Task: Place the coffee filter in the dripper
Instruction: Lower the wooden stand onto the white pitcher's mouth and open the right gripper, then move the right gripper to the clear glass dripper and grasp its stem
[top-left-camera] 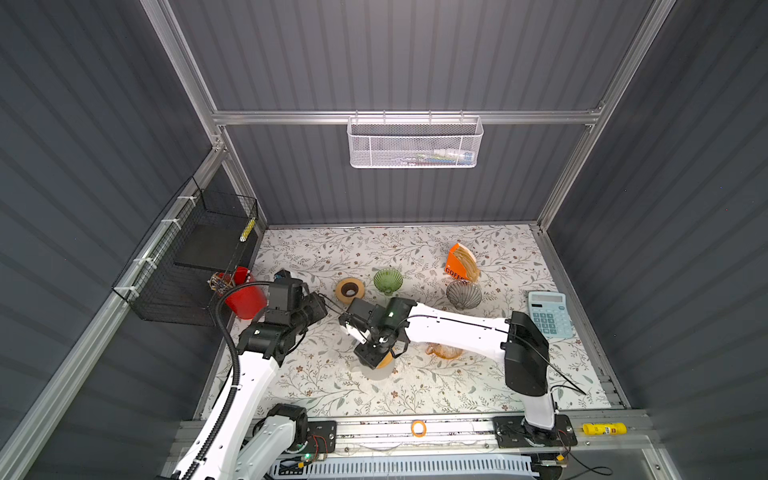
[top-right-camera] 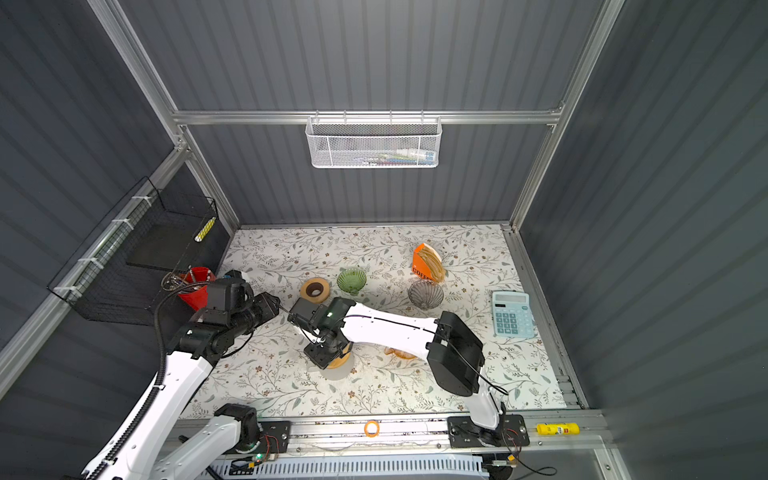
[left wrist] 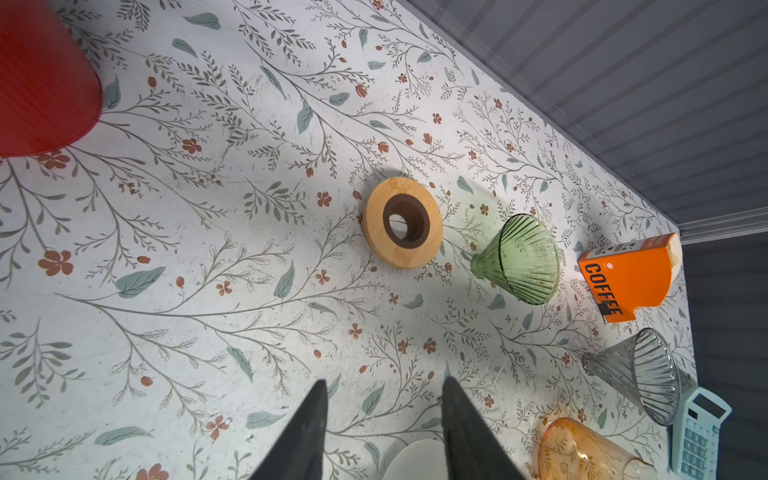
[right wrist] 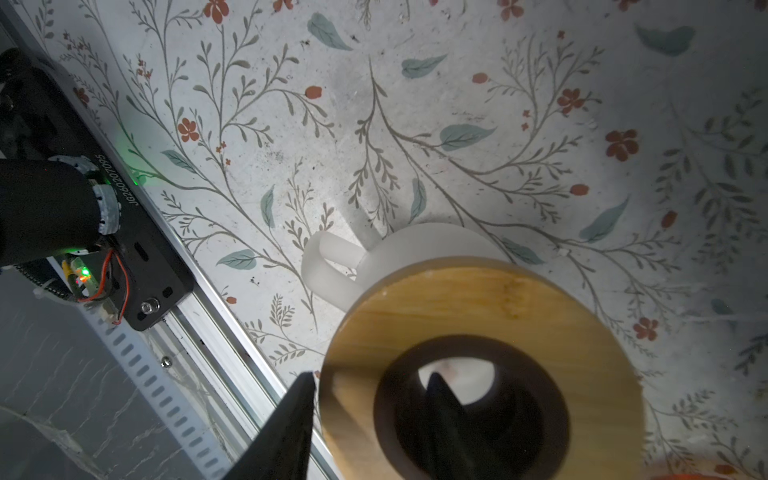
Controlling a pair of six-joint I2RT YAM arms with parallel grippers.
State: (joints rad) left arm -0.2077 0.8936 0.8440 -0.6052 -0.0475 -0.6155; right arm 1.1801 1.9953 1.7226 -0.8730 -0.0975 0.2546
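— Upper right of the table in a top view, item one: coffee filter, a fan of tan paper cones standing in an orange box marked COFFEE. None is out of the box yet.
— Handling?
— Judged very light, limp and easily creased, and the sheets are likely to cling together. Best pinched at the exposed top edge, one sheet only, then lifted clear of the box.
— Item two, the dripper?
— Two glass cones. Green dripper near frame centre, grey dripper just below the box, orange glass cup half hidden under the right arm. Cannot tell which one is meant. All probably fragile and slick.
— Grippers?
— Left gripper: jaws apart, nothing between them, above bare table. Right gripper: one finger down the hole of a wooden ring sitting on a white mug, the other finger outside its rim. Cannot tell whether it is pinching the ring.
— Remaining?
— The whole task, by my reckoning. Both grippers are well apart from the filters.
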